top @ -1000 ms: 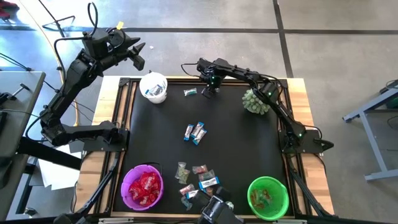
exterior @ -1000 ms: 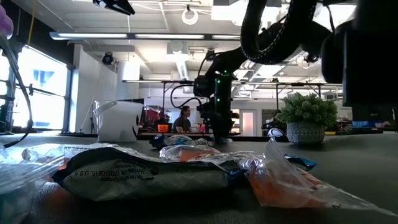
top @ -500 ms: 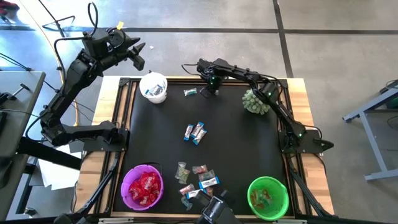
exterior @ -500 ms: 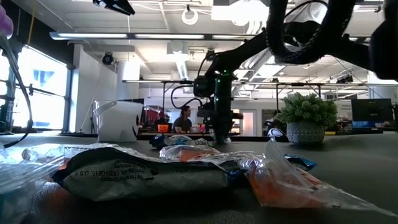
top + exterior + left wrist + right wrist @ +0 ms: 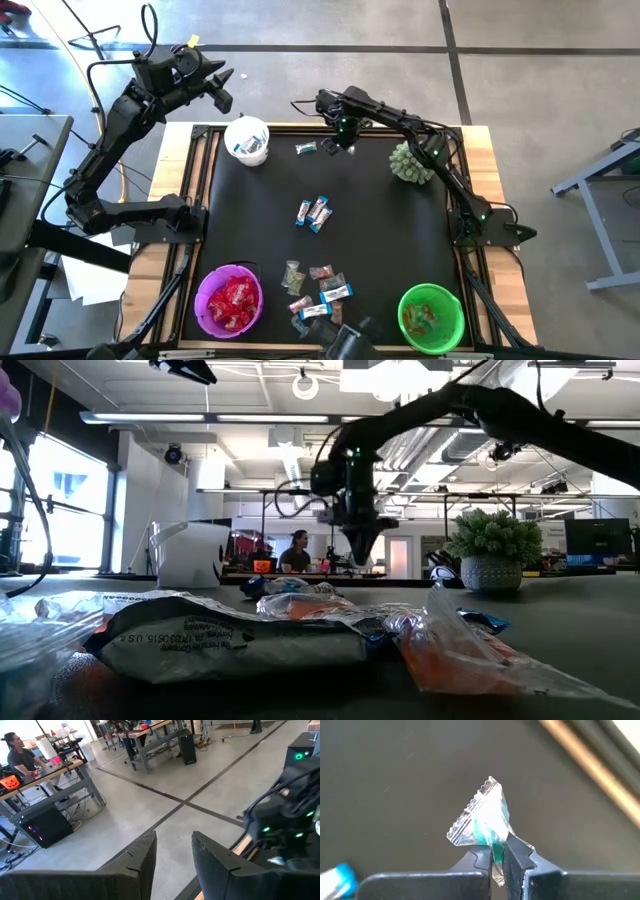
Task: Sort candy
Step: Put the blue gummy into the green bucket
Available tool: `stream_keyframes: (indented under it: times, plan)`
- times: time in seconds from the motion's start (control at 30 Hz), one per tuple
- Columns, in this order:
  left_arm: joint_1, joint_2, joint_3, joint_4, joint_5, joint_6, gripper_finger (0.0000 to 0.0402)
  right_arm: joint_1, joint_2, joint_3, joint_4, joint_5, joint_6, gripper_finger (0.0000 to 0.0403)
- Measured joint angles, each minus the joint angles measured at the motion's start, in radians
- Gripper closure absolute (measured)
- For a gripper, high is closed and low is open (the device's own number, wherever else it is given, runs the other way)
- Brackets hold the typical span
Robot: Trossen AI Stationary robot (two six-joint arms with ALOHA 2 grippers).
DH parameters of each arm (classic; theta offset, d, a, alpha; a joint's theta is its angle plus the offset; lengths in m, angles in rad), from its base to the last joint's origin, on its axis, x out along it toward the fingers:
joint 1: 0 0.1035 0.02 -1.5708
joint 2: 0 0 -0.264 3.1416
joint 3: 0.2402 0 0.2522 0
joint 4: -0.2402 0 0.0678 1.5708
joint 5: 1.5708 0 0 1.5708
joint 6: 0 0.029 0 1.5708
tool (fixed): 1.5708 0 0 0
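My right gripper (image 5: 330,140) is over the far middle of the black mat, shut on a small green candy (image 5: 484,822) in a clear wrapper. In the low view the gripper (image 5: 362,552) hangs above the mat. Another candy (image 5: 306,148) lies just left of it. Three blue-and-white bars (image 5: 315,212) lie mid-mat, and several mixed candies (image 5: 318,290) lie at the near edge. My left gripper (image 5: 222,88) is raised beyond the table's far left corner, open, with nothing between its fingers (image 5: 142,862). My right gripper pinches the green candy between its two fingertips (image 5: 517,854), on the wrapper's end nearest the fingers (image 5: 495,851). The fingers point down from above. The sawtooth-edged free end (image 5: 470,815) sticks out past the fingertips, and the candy is lifted clear of the mat.
A white bowl (image 5: 247,140) stands at the far left, a purple bowl (image 5: 230,300) with red candies at the near left, and a green bowl (image 5: 430,317) at the near right. A spiky green plant (image 5: 410,163) stands at the far right, beside my right arm.
My right gripper has shut on the green candy at the far middle of the mat and risen, lifting the candy clear of the mat.
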State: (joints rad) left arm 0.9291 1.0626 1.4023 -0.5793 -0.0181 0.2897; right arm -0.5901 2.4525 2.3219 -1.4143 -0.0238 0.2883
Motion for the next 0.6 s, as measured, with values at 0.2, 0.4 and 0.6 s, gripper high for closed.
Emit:
stream_keyframes:
  times: [0.2, 0.4, 0.6]
  plan:
    - [0.000, 0.000, 0.000, 0.000, 0.000, 0.001, 0.0288, 0.072, -0.078, 0.032, -0.126, -0.034, 0.049, 0.0386]
    - [0.000, 0.000, 0.000, 0.000, 0.000, 0.001, 0.0288, 0.179, -0.192, 0.017, -0.158, -0.038, 0.098, 0.0385]
    - [-0.001, 0.000, 0.000, -0.004, 0.032, -0.051, 0.0288, 0.305, -0.308, 0.018, -0.156, -0.028, 0.145, 0.0384]
